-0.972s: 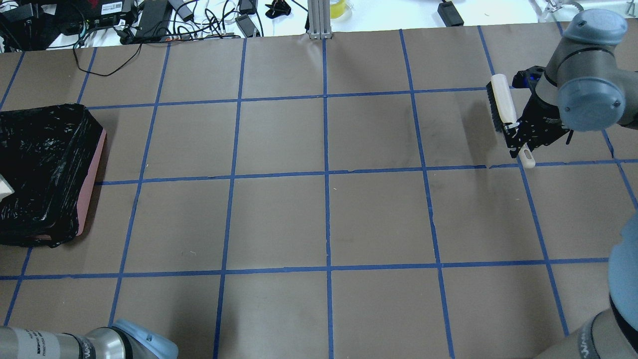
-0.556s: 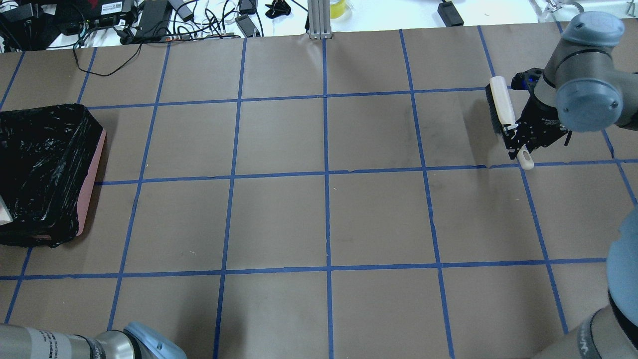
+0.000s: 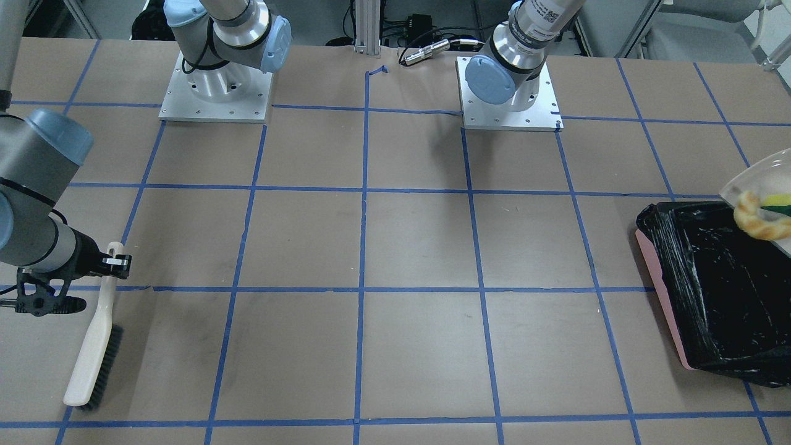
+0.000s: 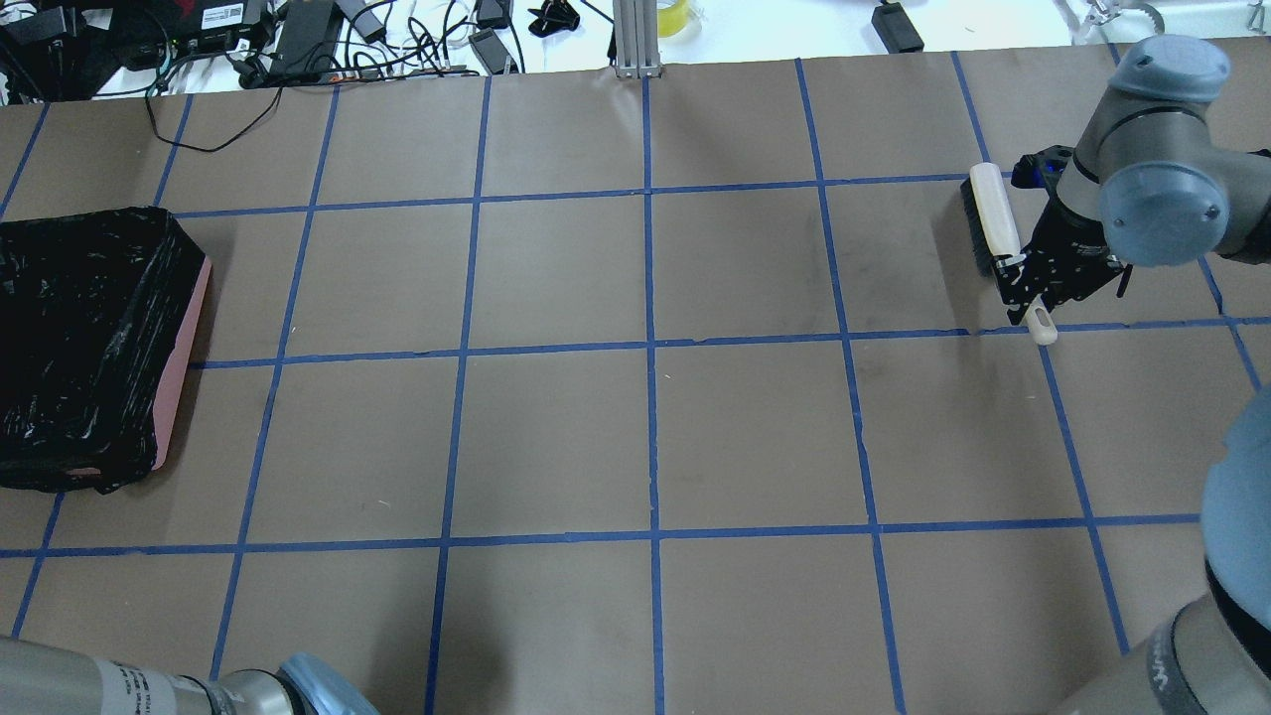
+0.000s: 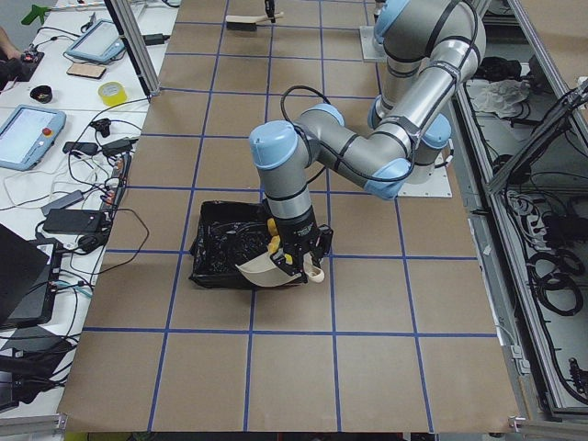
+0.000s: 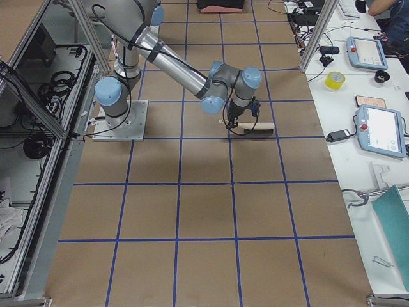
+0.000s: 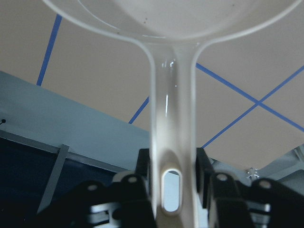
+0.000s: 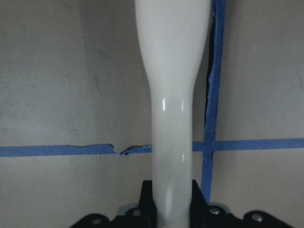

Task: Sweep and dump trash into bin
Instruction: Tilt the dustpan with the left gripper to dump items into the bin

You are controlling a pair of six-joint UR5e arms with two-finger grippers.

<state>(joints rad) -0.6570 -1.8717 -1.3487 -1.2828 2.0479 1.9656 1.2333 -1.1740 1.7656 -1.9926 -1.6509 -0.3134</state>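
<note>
My left jaws are clamped on the handle of the cream dustpan [image 7: 172, 118], right at its hanging slot. The pan hangs tilted over the bin [image 3: 661, 281], which stands at the end of the desk [image 4: 645, 447] on my left. In the front-facing view, 2 pieces of the trash lie on the pan: the curved tan croissant piece [image 3: 759, 224] and the yellow sponge wedge [image 3: 777, 200] with its green backing. I cannot make out the potato-like lump anywhere.

I judge all of this load to be light. The croissant piece looks firm and rounded, so it should slide or roll off smooth plastic readily. The sponge is soft and grippy and may cling until the tilt is steep.

The pan itself is stiff, glossy and probably slippery. A hold so far back on the handle gives the scoop leverage to twist in my grip, so I would tip it slowly. The bin's black liner is thin and crinkly, and I expect the bin to shift if the pan knocks its rim.

My right jaws are closed around the handle of the brush [image 4: 993, 214], well apart from the bin on my far left.
</note>
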